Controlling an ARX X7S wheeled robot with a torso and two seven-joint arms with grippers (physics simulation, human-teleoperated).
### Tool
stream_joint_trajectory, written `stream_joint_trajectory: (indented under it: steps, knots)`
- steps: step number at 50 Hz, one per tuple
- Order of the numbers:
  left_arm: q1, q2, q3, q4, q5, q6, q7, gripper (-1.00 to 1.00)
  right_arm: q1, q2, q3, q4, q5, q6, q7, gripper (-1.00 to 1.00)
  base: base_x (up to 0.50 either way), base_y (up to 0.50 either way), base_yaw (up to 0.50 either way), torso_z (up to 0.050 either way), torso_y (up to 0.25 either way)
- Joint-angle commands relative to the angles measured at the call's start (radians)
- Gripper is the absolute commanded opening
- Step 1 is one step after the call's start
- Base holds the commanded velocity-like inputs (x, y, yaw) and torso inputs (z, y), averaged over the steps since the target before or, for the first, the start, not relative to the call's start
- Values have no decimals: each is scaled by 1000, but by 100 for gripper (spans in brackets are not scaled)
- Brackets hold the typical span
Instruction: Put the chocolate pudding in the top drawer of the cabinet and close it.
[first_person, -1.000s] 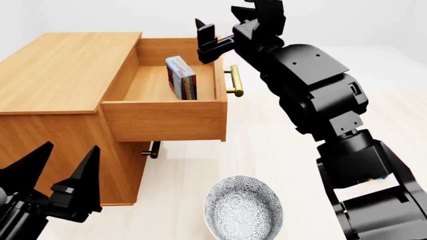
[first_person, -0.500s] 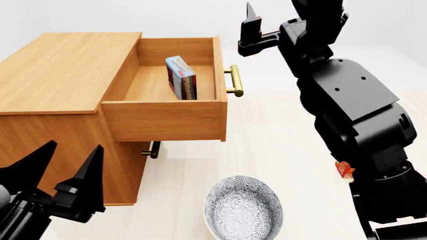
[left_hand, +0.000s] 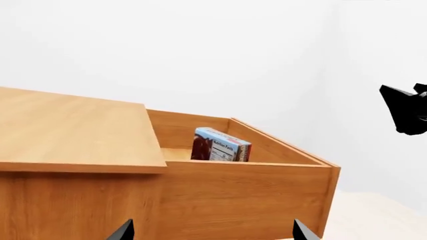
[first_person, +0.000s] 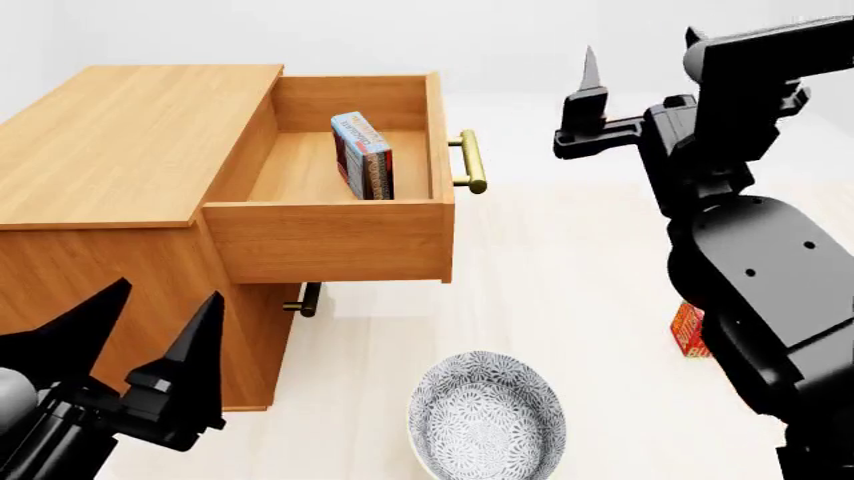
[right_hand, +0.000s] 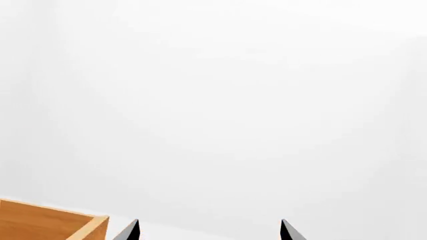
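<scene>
Inside the pulled-out top drawer (first_person: 334, 190) of the cabinet (first_person: 127, 150), the chocolate pudding (first_person: 362, 155) stands on a narrow edge, upright, near the middle of the drawer floor. Its long axis runs from side wall to side wall, broad faces turned to the drawer's front panel and the back; the left wrist view shows the printed label panel facing outward. The brass bar handle (first_person: 469, 160) sticks out on the drawer's right face in the head view.

Right gripper (first_person: 638, 75): raised, well apart from the carton, off to the right of the handle and above it; fingers spread, nothing between them. Left gripper (first_person: 140, 335): low, near the cabinet's front corner, well below the carton; fingers apart, empty.

Patterned bowl (first_person: 486, 415) on the floor. Small red box (first_person: 689, 330) beside the right arm.
</scene>
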Motion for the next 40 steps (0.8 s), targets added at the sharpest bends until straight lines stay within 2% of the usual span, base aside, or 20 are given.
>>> stream_joint_trajectory:
  steps: [1,15,28,40]
  knots:
    - [-2,18,-5,3,3,-10,8,100,-145,104,40,-171,6,20,80,100,0,0,0,0,0]
    - [-9,41,-14,17,2,-26,21,100,-347,218,141,-324,24,-11,167,100,0,0,0,0,0]
    - [-27,103,-26,12,-11,-45,61,100,-555,283,246,-398,27,-93,223,100,0,0,0,0,0]
    - [-90,217,-42,9,-74,-144,111,100,-704,314,347,-427,21,-154,275,100,0,0,0,0,0]
